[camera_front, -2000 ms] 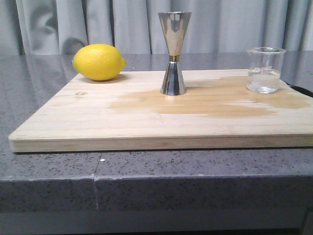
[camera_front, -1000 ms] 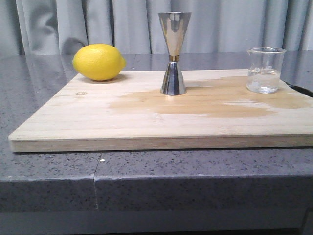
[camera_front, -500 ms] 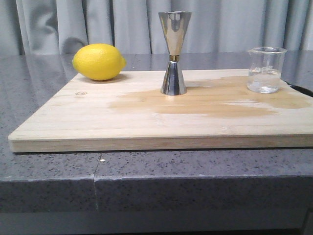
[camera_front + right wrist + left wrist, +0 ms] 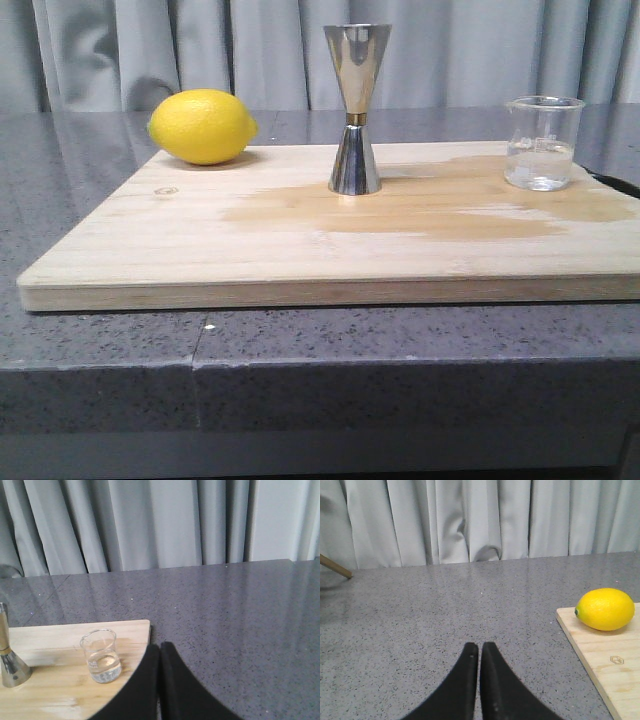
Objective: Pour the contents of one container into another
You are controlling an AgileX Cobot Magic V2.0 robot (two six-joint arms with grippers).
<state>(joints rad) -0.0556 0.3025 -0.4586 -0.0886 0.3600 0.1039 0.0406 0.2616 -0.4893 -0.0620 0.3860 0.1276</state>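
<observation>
A small clear glass beaker (image 4: 543, 143) holding a little liquid stands well apart from the tall steel hourglass jigger (image 4: 355, 108) on a pale wooden board (image 4: 200, 245); both hands, left hand (image 4: 479, 652) and right hand (image 4: 160, 652), are pressed together and empty, and a careless tilt over the narrow, top-heavy jigger could spill or topple it.

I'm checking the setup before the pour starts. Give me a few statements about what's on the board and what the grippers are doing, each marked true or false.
1. The beaker holds some clear liquid. True.
2. The jigger lies on its side. False: it stands upright on the board.
3. The lemon sits at the board's far left corner. True.
4. The right gripper grips the beaker. False: it is shut on nothing, apart from the beaker.
5. The left gripper is shut over the bare countertop. True.
6. The board is dry all over. False: a darker wet patch spreads from the jigger toward the beaker.
</observation>
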